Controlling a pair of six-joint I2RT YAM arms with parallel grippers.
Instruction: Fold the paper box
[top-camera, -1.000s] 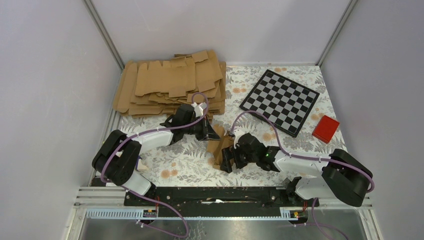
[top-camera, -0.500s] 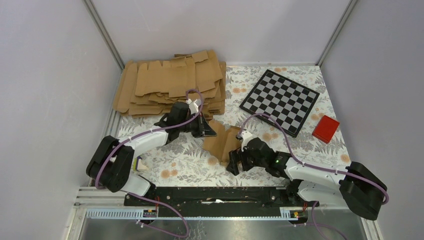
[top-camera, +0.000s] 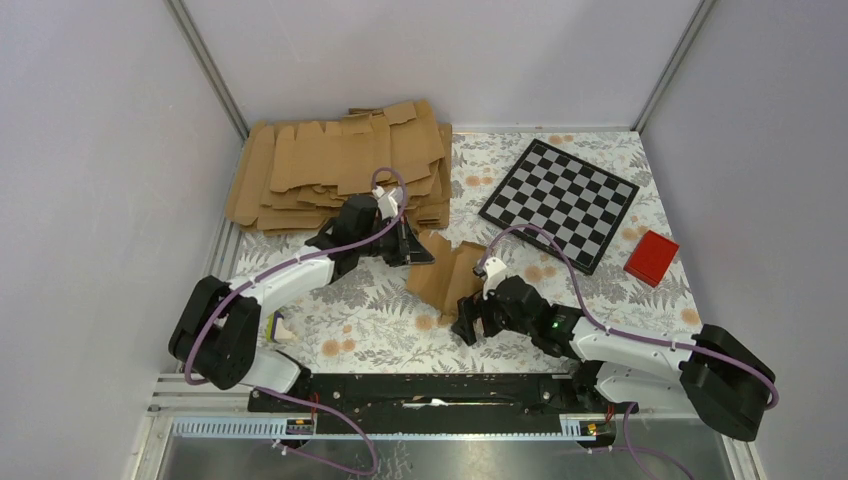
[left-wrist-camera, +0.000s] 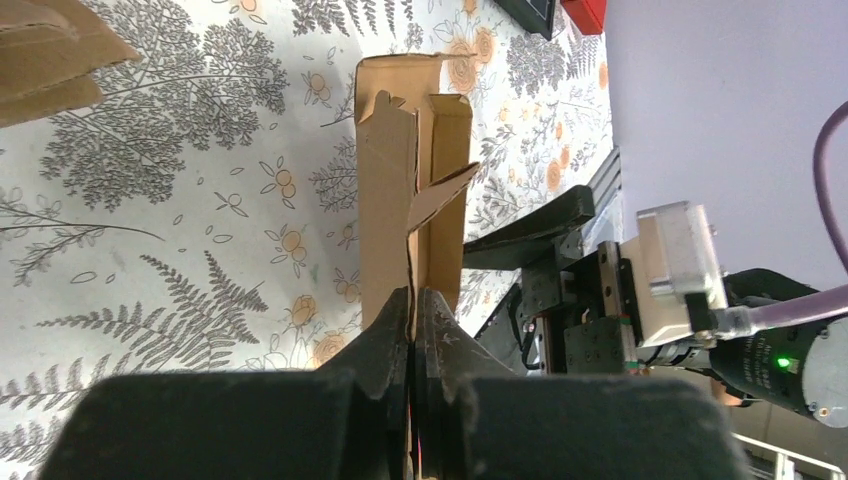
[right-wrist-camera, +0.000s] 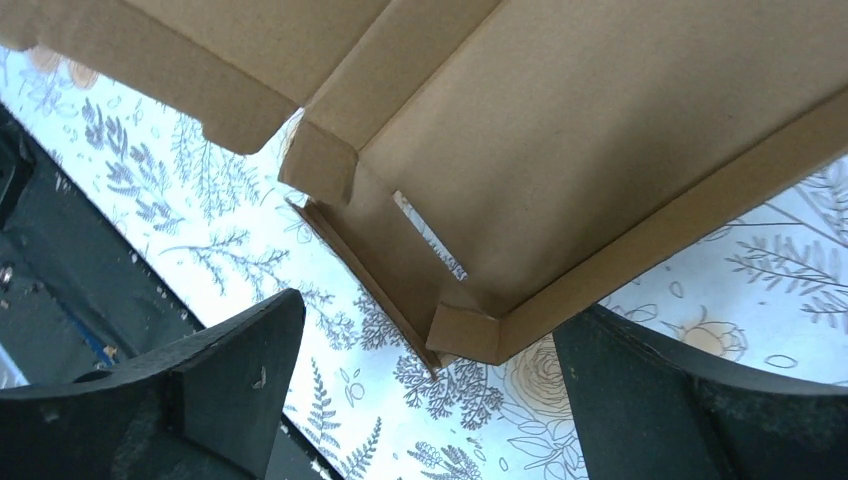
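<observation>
The paper box (top-camera: 445, 280) is a brown kraft piece with loose flaps, partly folded, at the table's middle. My left gripper (top-camera: 418, 250) is shut on its far edge; in the left wrist view the jaws (left-wrist-camera: 412, 305) pinch a thin panel of the box (left-wrist-camera: 400, 190) that stretches away from them. My right gripper (top-camera: 468, 325) is open just at the box's near corner. In the right wrist view the fingers (right-wrist-camera: 240, 350) stand wide apart, with a folded corner of the box (right-wrist-camera: 520, 130) above and between them, not touching.
A big pile of flat brown blanks (top-camera: 340, 165) lies at the back left, just behind my left gripper. A checkerboard (top-camera: 560, 200) and a small red block (top-camera: 651, 257) lie at the right. Grey walls close in three sides.
My left gripper has pulled the box up and back toward the pile. My right gripper has stayed open and moved only a little.
</observation>
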